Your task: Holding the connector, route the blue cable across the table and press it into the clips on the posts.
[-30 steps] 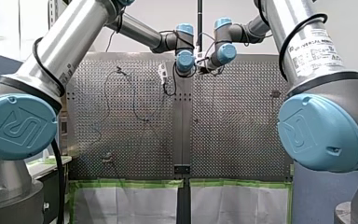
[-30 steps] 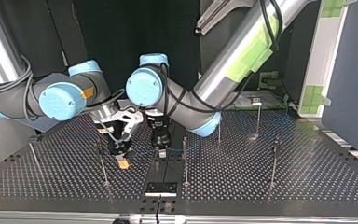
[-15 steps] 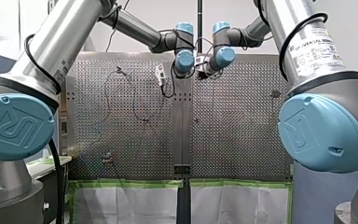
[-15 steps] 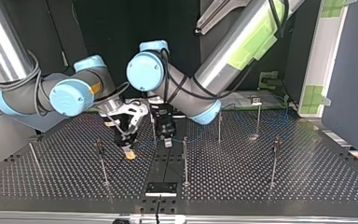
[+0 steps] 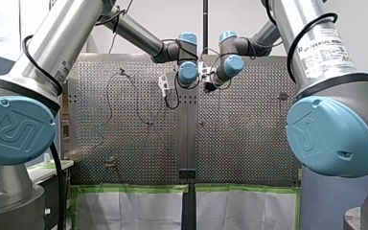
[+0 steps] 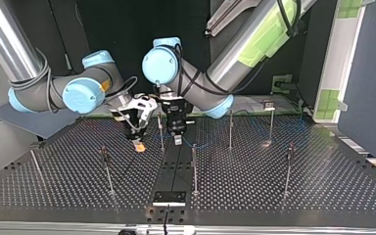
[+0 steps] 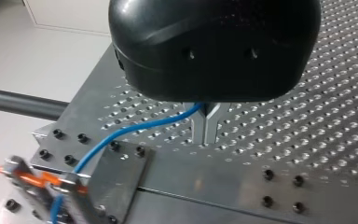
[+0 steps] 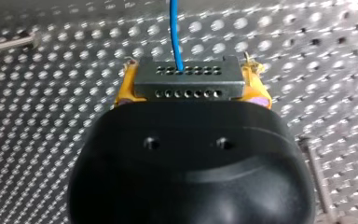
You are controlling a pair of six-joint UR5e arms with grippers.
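Observation:
In the right wrist view my right gripper [image 8: 189,89] is shut on a grey connector [image 8: 186,73], with its yellow pads [image 8: 123,91] on both sides. The blue cable [image 8: 174,32] leaves the connector and runs ahead over the perforated table. In the left wrist view my left gripper [image 7: 206,130] has its metal fingers shut on the blue cable [image 7: 135,128], which trails off to the connector end held by the other gripper [image 7: 42,182]. In the top view my right gripper [image 6: 137,145] and my left gripper [image 6: 177,139] hang side by side, with a thin post [image 6: 161,132] between them.
Several thin posts stand on the table [image 6: 284,200], such as a near one [image 6: 194,169], one at the top view's left [image 6: 106,169] and one at its right [image 6: 289,166]. A black bracket [image 6: 169,198] sits at the near edge.
Both grippers have moved together away from the top view's camera, toward the arms' side of the table, carrying the connector and cable. Both grips are unchanged.

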